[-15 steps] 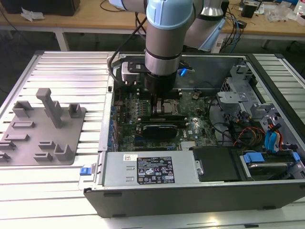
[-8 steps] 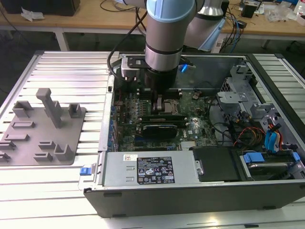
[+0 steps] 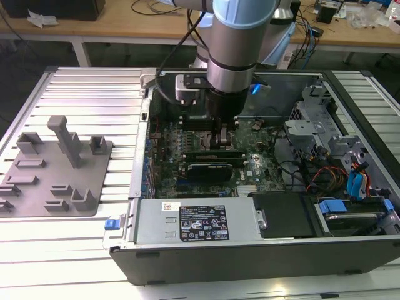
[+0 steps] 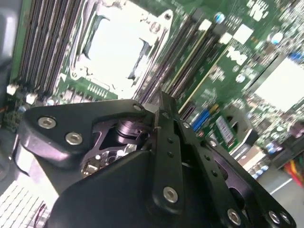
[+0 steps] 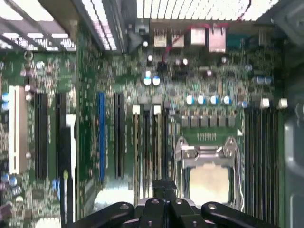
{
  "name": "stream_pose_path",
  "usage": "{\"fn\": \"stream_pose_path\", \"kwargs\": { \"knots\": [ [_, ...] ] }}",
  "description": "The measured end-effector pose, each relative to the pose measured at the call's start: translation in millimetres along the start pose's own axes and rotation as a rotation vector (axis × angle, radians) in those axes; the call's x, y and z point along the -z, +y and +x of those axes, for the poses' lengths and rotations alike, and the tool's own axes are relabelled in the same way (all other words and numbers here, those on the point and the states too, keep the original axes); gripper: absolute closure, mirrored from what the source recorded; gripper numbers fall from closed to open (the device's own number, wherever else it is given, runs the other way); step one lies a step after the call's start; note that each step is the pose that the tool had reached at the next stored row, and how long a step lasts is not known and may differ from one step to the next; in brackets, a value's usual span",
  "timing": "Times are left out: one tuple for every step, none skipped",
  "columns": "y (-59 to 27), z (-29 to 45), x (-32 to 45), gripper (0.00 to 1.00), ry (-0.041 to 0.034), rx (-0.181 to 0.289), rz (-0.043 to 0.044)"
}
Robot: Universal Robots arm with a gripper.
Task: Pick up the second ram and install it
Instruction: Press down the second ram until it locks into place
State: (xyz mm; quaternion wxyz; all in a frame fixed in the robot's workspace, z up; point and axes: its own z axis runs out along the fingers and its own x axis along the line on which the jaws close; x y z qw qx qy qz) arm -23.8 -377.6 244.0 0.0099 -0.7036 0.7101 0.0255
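While the arm (image 3: pixel 240 37) reaches straight down into the open case (image 3: pixel 250 250), the exterior view puts the gripper (image 3: pixel 222 136) low over the board (image 3: pixel 262 164), near the middle of the case. Claw looks clenched: fingers drawn close, tips right at the bank of slots (image 3: pixel 209 156). A long thin stick, taken for the ram (image 3: pixel 209 152), lies along that bank directly under the tips, toward 6 o'clock from them; seated or only resting there, cannot tell, and contact with the tips is not clear. Grey tray (image 3: pixel 56 172) with upright posts sits on the ribbed table (image 3: pixel 94 94), well apart at 9 o'clock from the case. Drive bay and blue-tabbed cables fill the case around 3 to 4 o'clock. In the second wrist view the gripper (image 4: pixel 160 102) is seen from behind its black linkage; the two fingers (image 4: pixel 166 128) meet edge to edge with no gap showing. Beyond the tips run parallel slots (image 4: pixel 190 61), some with pale top edges, beside the bare square socket (image 4: pixel 116 50). In the first wrist view the gripper (image 5: pixel 164 184) points along a pair of slots (image 5: pixel 146 142) with white end clips, just beside the socket (image 5: pixel 206 171); longer black expansion slots (image 5: pixel 40 133) lie well off to the other side.
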Motion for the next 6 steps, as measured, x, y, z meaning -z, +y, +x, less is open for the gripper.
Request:
{"fn": "stream_pose_path", "kwargs": {
  "knots": [
    [-0.6, 0.0, 0.0, 0.92, -0.0001, 0.000, 0.0001],
    [-0.6, -0.1, 0.0, 0.92, 0.0000, 0.000, 0.0001],
    [-0.7, 0.0, 0.0, 0.92, 0.0000, 0.000, 0.0000],
    [-0.7, -0.1, 0.0, 0.92, 0.0000, 0.000, 0.0001],
    [-0.8, -0.1, 0.0, 0.92, 0.0000, 0.000, 0.0001],
    [-0.8, -0.1, 0.0, 0.92, 0.0000, 0.000, 0.0001]
  ]
}}
